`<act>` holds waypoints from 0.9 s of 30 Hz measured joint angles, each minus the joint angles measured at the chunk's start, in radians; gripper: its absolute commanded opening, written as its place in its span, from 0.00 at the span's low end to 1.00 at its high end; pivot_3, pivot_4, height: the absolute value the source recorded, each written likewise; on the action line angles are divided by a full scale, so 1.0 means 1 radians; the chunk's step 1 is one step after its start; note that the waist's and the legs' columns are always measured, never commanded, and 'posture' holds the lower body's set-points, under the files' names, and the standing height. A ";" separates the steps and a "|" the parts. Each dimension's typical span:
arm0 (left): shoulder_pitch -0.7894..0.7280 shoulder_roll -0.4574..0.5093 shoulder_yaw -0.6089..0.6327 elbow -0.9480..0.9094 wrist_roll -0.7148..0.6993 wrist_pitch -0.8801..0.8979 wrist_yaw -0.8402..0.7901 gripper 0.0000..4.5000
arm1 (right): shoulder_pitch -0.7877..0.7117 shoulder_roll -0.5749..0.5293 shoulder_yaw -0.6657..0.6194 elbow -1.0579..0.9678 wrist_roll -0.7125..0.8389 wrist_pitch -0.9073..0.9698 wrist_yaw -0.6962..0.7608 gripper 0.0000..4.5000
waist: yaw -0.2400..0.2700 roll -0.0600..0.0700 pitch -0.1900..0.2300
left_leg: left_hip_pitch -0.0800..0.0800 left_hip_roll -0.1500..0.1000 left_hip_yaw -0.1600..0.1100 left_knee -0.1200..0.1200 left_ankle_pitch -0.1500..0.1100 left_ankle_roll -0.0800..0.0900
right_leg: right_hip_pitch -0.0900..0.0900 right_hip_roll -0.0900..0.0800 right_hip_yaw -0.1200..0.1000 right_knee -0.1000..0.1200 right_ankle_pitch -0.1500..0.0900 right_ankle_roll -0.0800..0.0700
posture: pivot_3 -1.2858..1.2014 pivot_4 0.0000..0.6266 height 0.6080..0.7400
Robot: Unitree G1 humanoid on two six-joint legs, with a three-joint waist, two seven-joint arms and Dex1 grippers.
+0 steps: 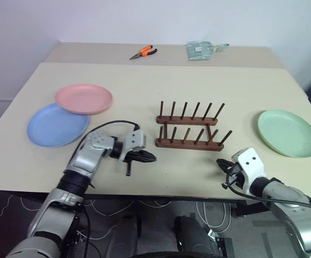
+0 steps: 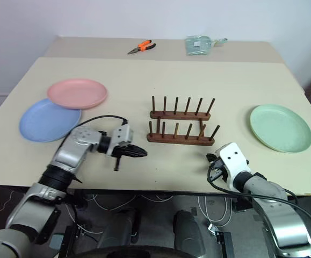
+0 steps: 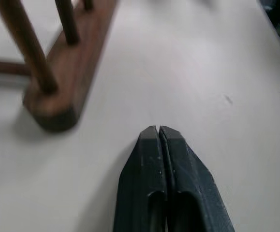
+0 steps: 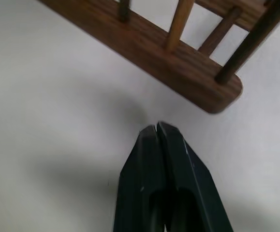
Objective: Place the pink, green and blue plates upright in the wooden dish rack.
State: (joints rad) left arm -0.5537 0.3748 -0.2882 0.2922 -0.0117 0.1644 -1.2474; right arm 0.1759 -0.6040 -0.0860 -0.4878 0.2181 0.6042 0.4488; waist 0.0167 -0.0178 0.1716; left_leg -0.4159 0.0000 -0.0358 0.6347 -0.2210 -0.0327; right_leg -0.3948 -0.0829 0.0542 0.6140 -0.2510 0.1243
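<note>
The tabletop [image 1: 144,80] is plain pale beige. On its left lie a pale pink plate [image 1: 84,98] and, nearer, a light blue plate [image 1: 56,125]; at the right is a mint green plate [image 1: 288,133]. The dish rack [image 1: 190,129] in the middle is dark brown wood. At the far edge are pliers [image 1: 143,52] with orange handles. Each hand, left hand [image 1: 149,157] and right hand [image 1: 221,163], has black fingers on a silver-grey and white body.

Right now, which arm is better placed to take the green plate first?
The right. The green plate lies on the robot's right, nearer the right gripper, which is shut and empty. The left gripper sits to the near left of the rack.
</note>
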 measured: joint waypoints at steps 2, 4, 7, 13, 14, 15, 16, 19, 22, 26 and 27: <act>-0.007 -0.020 -0.011 0.010 0.010 -0.005 0.059 0.02 | -0.034 0.013 0.017 0.030 -0.021 -0.001 -0.018 0.00 | -0.002 0.000 -0.001 | 0.002 0.000 0.000 0.000 0.000 0.000 | 0.002 0.000 0.000 0.000 0.000 0.000 | 0.52 0.24 0.94; -0.024 -0.045 -0.021 0.034 0.035 -0.015 0.123 0.02 | -0.087 0.037 0.039 0.079 -0.049 -0.007 -0.043 0.00 | -0.005 -0.001 -0.002 | 0.007 0.000 0.000 0.000 0.000 0.000 | 0.006 0.000 0.000 0.000 0.000 0.000 | 0.52 0.24 0.94; -0.049 -0.070 -0.034 0.075 0.057 -0.038 0.190 0.02 | -0.161 0.052 0.068 0.156 -0.084 -0.028 -0.071 0.00 | -0.007 -0.002 -0.004 | 0.008 0.000 0.000 0.000 0.000 0.000 | 0.007 0.000 0.000 0.000 0.000 0.000 | 0.52 0.24 0.94; -0.130 -0.119 -0.034 0.206 0.064 -0.065 0.272 0.02 | -0.348 0.089 0.090 0.371 -0.136 -0.079 -0.102 0.00 | -0.009 -0.003 -0.005 | 0.008 0.000 0.000 -0.002 0.000 0.000 | 0.006 0.000 0.000 0.001 0.001 0.000 | 0.52 0.24 0.94; -0.140 -0.121 -0.034 0.224 0.064 -0.072 0.278 0.02 | -0.358 0.091 0.091 0.388 -0.138 -0.088 -0.101 0.00 | -0.010 -0.003 -0.005 | 0.008 0.000 0.000 -0.002 0.000 0.000 | 0.006 0.000 0.000 0.001 0.001 0.000 | 0.52 0.24 0.94; -0.154 -0.122 -0.034 0.247 0.066 -0.081 0.288 0.02 | -0.372 0.094 0.093 0.405 -0.139 -0.095 -0.100 0.00 | -0.011 -0.003 -0.005 | 0.008 0.000 0.000 -0.002 0.000 0.000 | 0.006 0.001 0.000 0.001 0.001 0.000 | 0.52 0.24 0.94; -0.167 -0.122 -0.034 0.271 0.066 -0.094 0.294 0.02 | -0.381 0.095 0.097 0.419 -0.143 -0.105 -0.098 0.00 | -0.012 -0.003 -0.005 | 0.008 0.000 0.000 -0.002 0.000 0.000 | 0.006 0.001 0.000 0.001 0.001 0.000 | 0.52 0.24 0.94; -0.194 -0.121 -0.033 0.329 0.068 -0.133 0.306 0.02 | -0.390 0.096 0.100 0.435 -0.148 -0.118 -0.094 0.00 | -0.015 -0.003 -0.005 | 0.008 0.000 0.000 -0.002 0.000 0.000 | 0.006 0.001 0.000 0.001 0.001 0.000 | 0.52 0.24 0.94; -0.204 -0.119 -0.031 0.363 0.068 -0.155 0.315 0.00 | -0.385 0.096 0.097 0.430 -0.147 -0.119 -0.087 0.06 | -0.022 -0.003 -0.005 | 0.008 0.000 0.000 -0.002 0.000 0.000 | 0.006 0.001 0.000 0.002 0.001 0.000 | 0.52 0.24 0.94; -0.195 -0.095 -0.029 0.352 0.066 -0.172 0.313 0.00 | -0.330 0.093 0.069 0.362 -0.117 -0.106 -0.058 0.40 | -0.032 -0.003 -0.005 | 0.008 0.000 0.000 -0.003 0.000 0.000 | 0.005 0.001 0.000 0.002 0.000 0.000 | 0.52 0.24 0.94; -0.190 -0.088 -0.025 0.341 0.063 -0.167 0.309 0.00 | -0.314 0.092 0.063 0.341 -0.110 -0.100 -0.049 0.51 | -0.036 -0.003 -0.005 | 0.008 0.001 0.000 -0.003 0.000 0.000 | 0.005 0.001 0.000 0.002 0.000 0.000 | 0.52 0.24 0.94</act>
State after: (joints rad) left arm -0.7439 0.2872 -0.3131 0.6337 0.0517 -0.0022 -0.9379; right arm -0.1378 -0.5123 -0.0233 -0.1473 0.1082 0.5043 0.4003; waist -0.0189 -0.0204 0.1668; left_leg -0.4075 0.0006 -0.0360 0.6315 -0.2210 -0.0326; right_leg -0.3898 -0.0816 0.0543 0.6159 -0.2505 0.1247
